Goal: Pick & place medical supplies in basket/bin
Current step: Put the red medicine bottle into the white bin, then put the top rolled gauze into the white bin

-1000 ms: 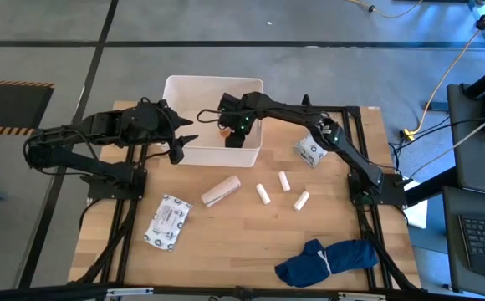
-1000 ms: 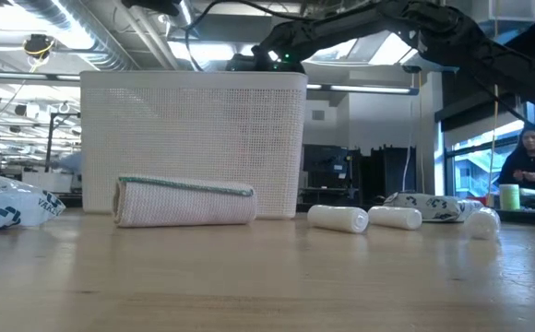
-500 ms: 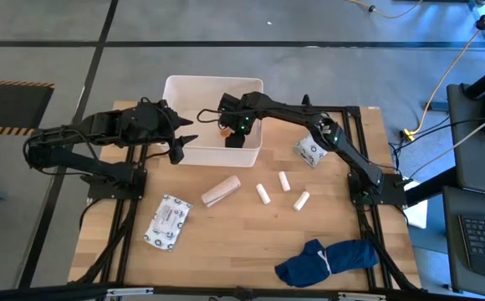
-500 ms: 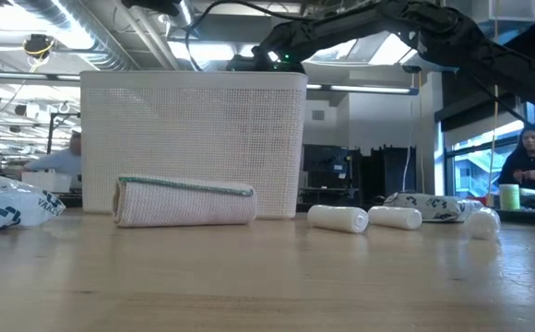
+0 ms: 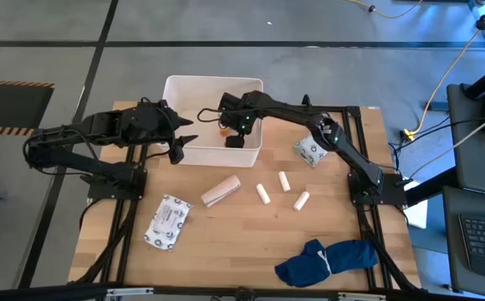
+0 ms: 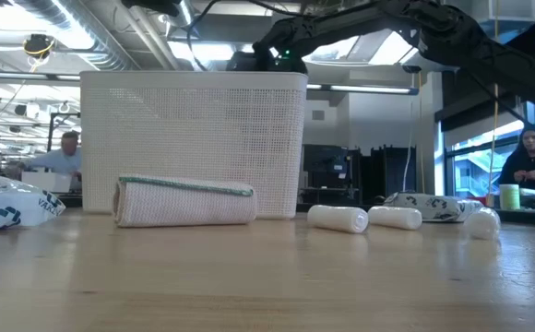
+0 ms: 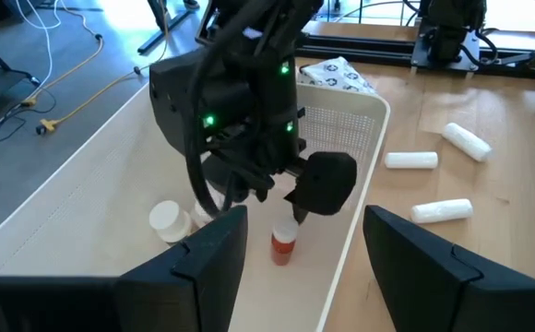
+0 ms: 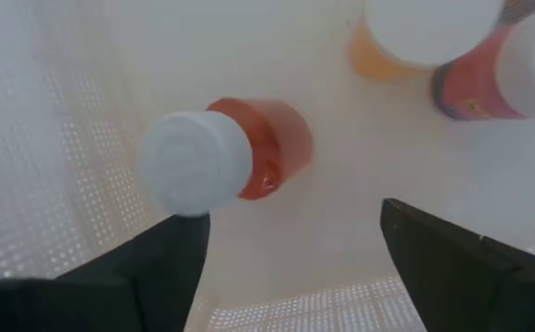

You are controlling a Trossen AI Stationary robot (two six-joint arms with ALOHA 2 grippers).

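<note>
Wooden worktop (image 5: 226, 242) carrying white tub (image 5: 176, 88) at its far edge. Right tool (image 8: 286, 267) hangs inside the tub, fingers apart and empty, above an upright orange bottle (image 8: 221, 159), white cap up, standing on the tub floor (image 7: 284, 244). Left tool (image 7: 300, 249) waits at the tub's near-left rim, fingers apart. Tan roll (image 5: 221, 191) lies on its side with its long axis slanting across the worktop; three white cylinders (image 5: 262, 194) lie flat nearby.

Dark jointed arms, green indicator lights
</note>
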